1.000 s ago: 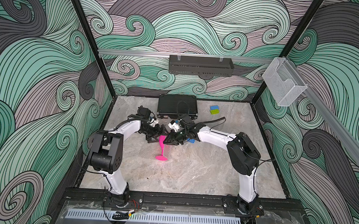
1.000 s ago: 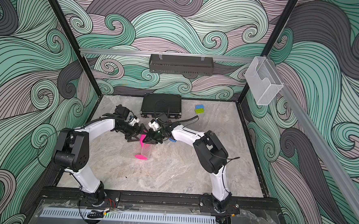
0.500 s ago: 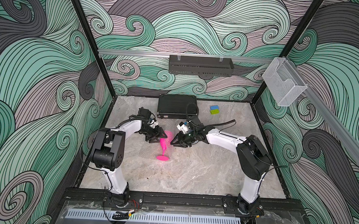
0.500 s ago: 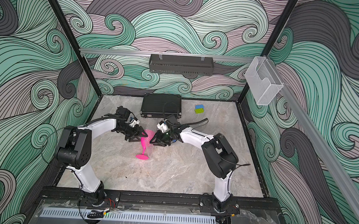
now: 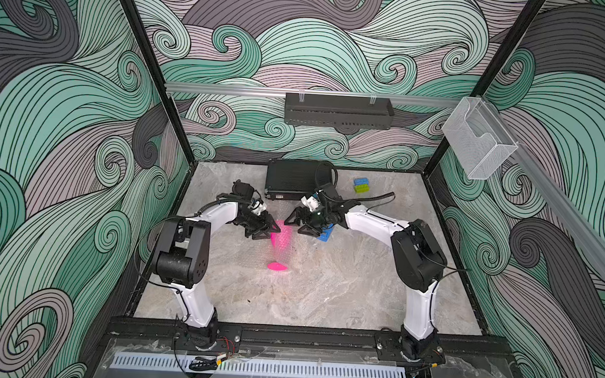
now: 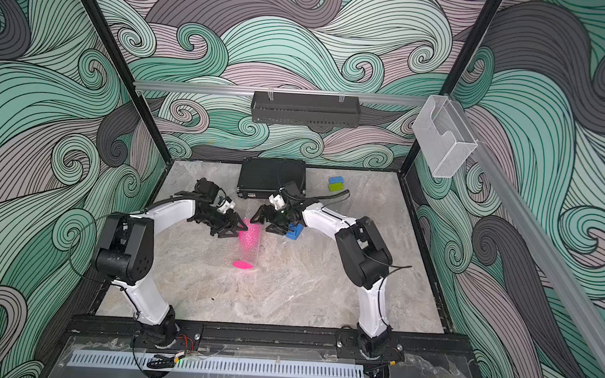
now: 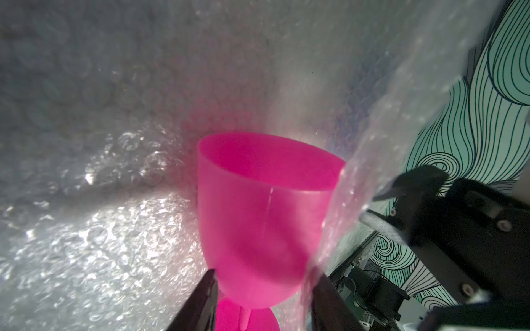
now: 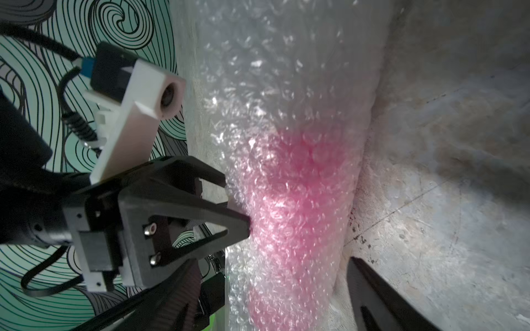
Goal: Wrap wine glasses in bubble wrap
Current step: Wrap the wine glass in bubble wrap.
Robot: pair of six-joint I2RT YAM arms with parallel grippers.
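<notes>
1. We see a bright pink goblet [image 5: 279, 243]: opaque, with a tapered bowl and a round flat foot. It lies on its side on the table [image 5: 324, 290] between the two sets of fingers.
2. Clear bubble wrap [image 7: 114, 200] curls around the bowl. From the right fingers' side, the pink shows only through the film.
3. The left gripper [image 5: 272, 232] has its fingers set narrow at either side of the bowl, one against the wrap. We cannot tell whether they pinch.
4. The right gripper [image 5: 293, 228] is spread wide beside the wrapped bowl, holding nothing.
5. We count one goblet, one sheet, two grippers, and one blue brick [image 5: 325, 236] just behind the right fingers.
</notes>
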